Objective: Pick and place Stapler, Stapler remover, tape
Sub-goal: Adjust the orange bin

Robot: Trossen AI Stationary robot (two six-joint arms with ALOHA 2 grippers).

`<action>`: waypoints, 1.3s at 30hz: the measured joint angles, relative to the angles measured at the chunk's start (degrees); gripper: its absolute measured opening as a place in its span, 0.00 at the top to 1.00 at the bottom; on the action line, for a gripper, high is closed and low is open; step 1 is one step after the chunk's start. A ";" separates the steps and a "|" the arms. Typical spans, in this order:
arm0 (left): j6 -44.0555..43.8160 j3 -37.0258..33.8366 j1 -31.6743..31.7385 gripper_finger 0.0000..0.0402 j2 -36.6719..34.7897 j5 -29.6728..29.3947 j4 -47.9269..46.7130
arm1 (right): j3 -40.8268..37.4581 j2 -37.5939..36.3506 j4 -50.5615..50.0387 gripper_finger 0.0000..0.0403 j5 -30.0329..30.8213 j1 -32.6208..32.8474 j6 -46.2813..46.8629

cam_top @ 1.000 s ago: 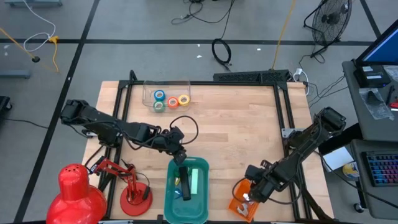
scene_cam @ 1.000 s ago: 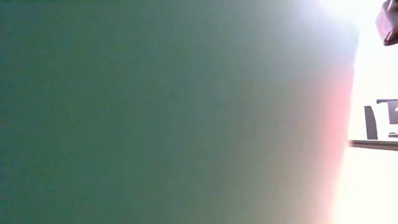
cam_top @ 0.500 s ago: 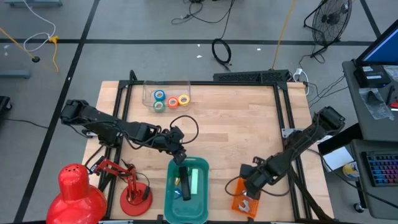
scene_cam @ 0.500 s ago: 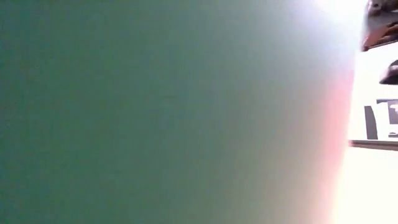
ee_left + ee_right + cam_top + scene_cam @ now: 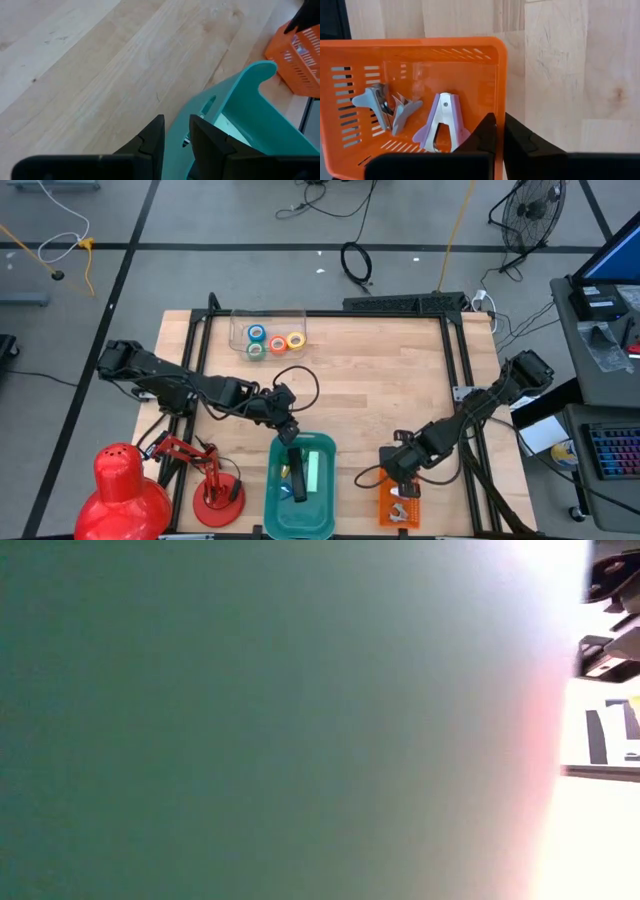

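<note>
A clear box at the table's far side holds the tape: blue, green, orange and yellow rolls. A teal basket stands at the near edge with a dark stapler lying inside. My left gripper is part open over the basket's far end. An orange basket to its right holds a grey and a purple staple remover. My right gripper is shut on its wall. My left gripper hovers above the teal basket's far end, its fingers parted and holding nothing. It comes slanting down from the far left. The basket rests on the table. My right gripper pinches the top rim of one orange basket wall, one finger inside and one outside. The fingers slant down from the far right and lie across the rim. The basket's bottom rests on the table.
A red desk lamp and its red base stand at the near left corner. A black cable loops beside my left arm. Bare wood lies between the baskets and the clear box. The low view is filled by a teal blur.
My right gripper has gone toward the table's left, rolled about its own line and shut on the orange basket's wall. The basket, skewed before, has turned and now sits square to the table's near edge.
</note>
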 joint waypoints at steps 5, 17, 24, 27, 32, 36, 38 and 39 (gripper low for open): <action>0.00 0.00 0.00 0.77 0.00 0.12 -0.25 | 0.00 0.00 -0.02 0.99 0.69 0.02 0.01; -0.02 0.00 0.13 0.77 0.00 -0.22 -0.20 | 0.02 0.00 0.23 0.99 -0.01 0.02 -0.99; -0.39 0.00 0.13 0.77 0.00 -0.75 -0.12 | 0.04 0.00 0.35 0.98 -0.03 0.02 -1.54; -0.42 0.00 0.13 0.77 0.00 -0.78 -0.11 | 0.04 0.00 0.56 0.98 0.01 0.02 -1.54; -0.40 0.00 0.13 0.77 0.00 -0.78 -0.09 | 0.04 0.00 1.97 0.95 -0.03 0.02 -1.65; -0.44 0.00 0.13 0.77 0.00 -0.78 -0.11 | 0.07 0.00 3.30 0.90 -0.03 0.02 -1.55; -0.44 0.00 0.13 0.77 0.00 -0.79 -0.12 | 0.09 0.00 3.56 0.86 -0.03 0.02 -1.13; -0.44 0.00 0.13 0.77 0.00 -0.78 -0.12 | 0.09 0.00 3.54 0.85 -0.03 0.02 -1.13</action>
